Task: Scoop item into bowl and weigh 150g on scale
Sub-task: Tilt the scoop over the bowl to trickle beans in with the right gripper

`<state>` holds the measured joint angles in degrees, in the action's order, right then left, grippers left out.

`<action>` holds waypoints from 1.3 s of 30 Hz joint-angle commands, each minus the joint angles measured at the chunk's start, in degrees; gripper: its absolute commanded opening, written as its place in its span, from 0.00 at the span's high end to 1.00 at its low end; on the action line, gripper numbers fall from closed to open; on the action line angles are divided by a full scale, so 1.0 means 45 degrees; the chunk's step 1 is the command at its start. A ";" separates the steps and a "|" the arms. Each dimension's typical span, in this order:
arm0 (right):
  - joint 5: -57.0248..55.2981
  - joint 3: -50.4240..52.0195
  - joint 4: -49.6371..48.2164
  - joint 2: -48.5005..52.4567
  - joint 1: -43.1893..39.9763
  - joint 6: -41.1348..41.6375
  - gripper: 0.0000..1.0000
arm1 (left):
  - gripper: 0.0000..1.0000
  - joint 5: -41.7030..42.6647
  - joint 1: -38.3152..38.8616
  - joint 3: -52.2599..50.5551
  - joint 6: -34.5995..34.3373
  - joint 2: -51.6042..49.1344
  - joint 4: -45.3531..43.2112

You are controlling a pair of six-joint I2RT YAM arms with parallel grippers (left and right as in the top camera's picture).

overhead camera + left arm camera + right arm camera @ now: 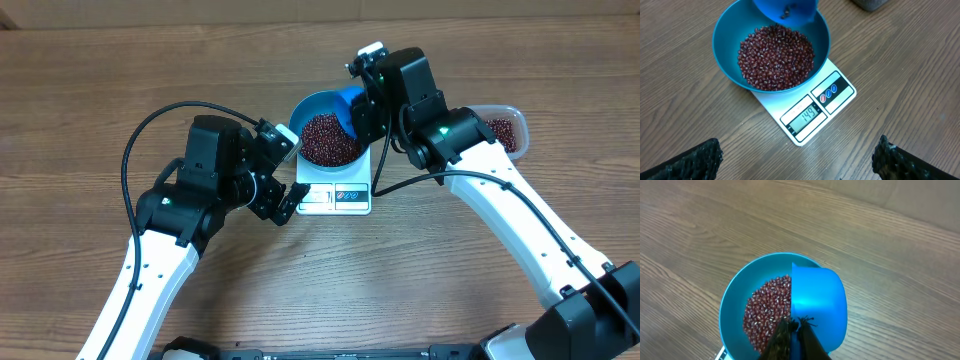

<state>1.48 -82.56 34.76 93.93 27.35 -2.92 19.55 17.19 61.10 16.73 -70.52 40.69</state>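
Many red-brown beans fill the teal bowl on the white scale, which reads 149. Right tool pinches a blue scoop over the bowl; left tool hangs spread beside the scale

Clear plastic tub: the right arm is covering most of it from overhead, so you are seeing only one end.
Bright blue plastic scoop: the right gripper is hiding its handle, and the left wrist view's top edge is cutting it off.
Flat white square scale: the round teal-blue bowl is hiding its platform, and the button markings are showing too small for you to read.
Left gripper: the bottom edge is cropping both dark fingertips.
Dark grey object: the top edge is cutting it off, leaving you unable to identify it.
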 commanded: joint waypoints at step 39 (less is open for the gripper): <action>0.0345 -0.0228 0.0243 -0.0126 -0.0024 -0.0039 0.96 | 0.00 0.0228 -0.0053 -0.0121 0.0194 -0.0078 -0.0044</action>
<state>2.76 -82.56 36.86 93.93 27.38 -3.03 19.57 17.19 61.10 16.73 -70.52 40.69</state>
